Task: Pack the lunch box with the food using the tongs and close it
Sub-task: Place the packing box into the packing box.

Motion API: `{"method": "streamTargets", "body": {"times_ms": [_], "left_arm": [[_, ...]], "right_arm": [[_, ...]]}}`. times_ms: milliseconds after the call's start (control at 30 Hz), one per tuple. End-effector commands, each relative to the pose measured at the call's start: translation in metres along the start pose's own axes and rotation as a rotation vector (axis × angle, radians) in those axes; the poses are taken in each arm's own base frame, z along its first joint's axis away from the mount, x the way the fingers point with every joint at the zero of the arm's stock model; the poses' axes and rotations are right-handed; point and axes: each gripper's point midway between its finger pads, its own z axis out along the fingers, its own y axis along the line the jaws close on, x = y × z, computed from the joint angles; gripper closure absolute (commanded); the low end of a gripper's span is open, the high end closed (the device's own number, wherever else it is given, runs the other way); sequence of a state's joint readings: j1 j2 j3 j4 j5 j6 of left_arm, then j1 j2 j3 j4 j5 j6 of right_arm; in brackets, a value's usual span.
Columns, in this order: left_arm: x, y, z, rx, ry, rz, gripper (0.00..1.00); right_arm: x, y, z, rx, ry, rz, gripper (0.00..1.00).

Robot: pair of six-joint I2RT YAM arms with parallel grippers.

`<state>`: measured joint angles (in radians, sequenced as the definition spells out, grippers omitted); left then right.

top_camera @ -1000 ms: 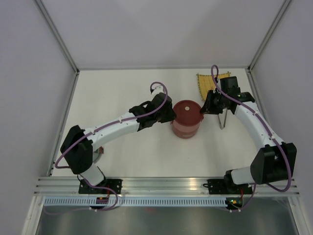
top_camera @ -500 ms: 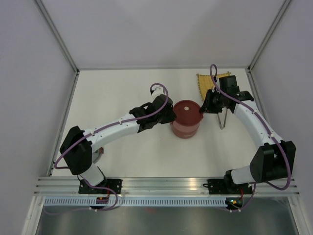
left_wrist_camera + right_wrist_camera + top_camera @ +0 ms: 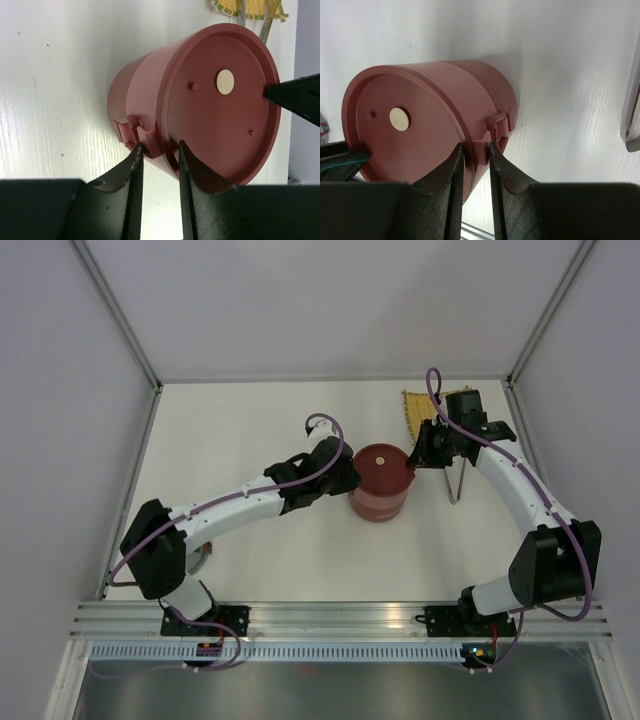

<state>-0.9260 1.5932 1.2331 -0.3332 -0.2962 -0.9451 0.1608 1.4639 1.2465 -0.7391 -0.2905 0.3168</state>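
1. Top external: the lunch box point(image 3: 381, 483) is seen stacked and lidded; the tongs point(image 3: 457, 483) are laid aside to its right. No food is seen outside it, so packing is judged done.
2. Left wrist: the left gripper point(image 3: 159, 145) is clamped on the box's left-side latch point(image 3: 131, 127).
3. Right wrist: the right gripper point(image 3: 476, 146) is clamped on the right-side latch point(image 3: 499, 124). Only fastening is judged left.

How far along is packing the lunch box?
Done: lunch box stacked with its lid on; tongs lie by the mat; no loose food in sight. In hand: left gripper and right gripper each pinch a side clasp. Left, probably: latch the clasps, then release.
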Motion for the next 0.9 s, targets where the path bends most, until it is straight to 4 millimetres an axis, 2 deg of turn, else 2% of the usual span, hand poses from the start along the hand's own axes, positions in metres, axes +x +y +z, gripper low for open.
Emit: {"method": "streamTargets", "body": {"times_ms": [0,67,100,133,200,333,400,433,467,533,567,633,667,800,867], "left_arm": [[0.049,0.004,-0.014,0.013,0.155,0.058,0.73],[0.036,0.003,-0.021,0.026,0.125,0.051,0.62],[0.025,0.005,-0.023,0.030,0.104,0.054,0.53],[0.018,0.004,-0.025,0.036,0.090,0.056,0.50],[-0.008,0.001,-0.033,0.060,0.047,0.039,0.47],[-0.037,-0.001,-0.056,0.106,-0.023,0.036,0.44],[-0.039,0.003,-0.069,0.125,-0.041,0.041,0.44],[-0.036,0.007,-0.072,0.124,-0.038,0.040,0.44],[-0.025,0.019,-0.069,0.103,-0.019,0.046,0.44],[-0.021,0.025,-0.070,0.112,-0.030,0.031,0.45],[-0.011,0.037,-0.064,0.089,-0.016,0.028,0.46],[-0.013,0.038,-0.057,0.108,-0.028,-0.003,0.48],[-0.008,0.045,-0.052,0.096,-0.020,-0.011,0.48],[-0.017,0.051,-0.034,0.117,-0.034,-0.015,0.53],[-0.026,0.045,-0.028,0.147,-0.065,-0.002,0.55]], "right_arm": [[-0.002,-0.027,0.024,0.111,0.001,0.001,0.84],[0.000,-0.031,0.022,0.134,-0.004,0.001,0.85],[0.001,-0.033,0.023,0.139,-0.002,0.000,0.85],[0.002,-0.034,0.024,0.142,0.002,0.000,0.85],[0.003,-0.035,0.025,0.146,0.005,0.005,0.85],[0.003,-0.036,0.025,0.155,0.009,0.007,0.86],[0.003,-0.037,0.025,0.159,0.007,0.009,0.86],[0.001,-0.036,0.023,0.157,0.003,0.010,0.86],[0.001,-0.035,0.023,0.156,0.003,0.010,0.86],[0.000,-0.033,0.022,0.147,0.001,0.008,0.86],[-0.001,-0.032,0.021,0.143,-0.002,0.007,0.86],[-0.003,-0.029,0.020,0.130,-0.007,0.005,0.86],[-0.002,-0.028,0.019,0.125,-0.005,0.001,0.86],[0.000,-0.018,0.018,0.069,0.013,-0.009,0.85],[-0.001,-0.014,0.016,0.055,0.008,-0.010,0.84]]}}
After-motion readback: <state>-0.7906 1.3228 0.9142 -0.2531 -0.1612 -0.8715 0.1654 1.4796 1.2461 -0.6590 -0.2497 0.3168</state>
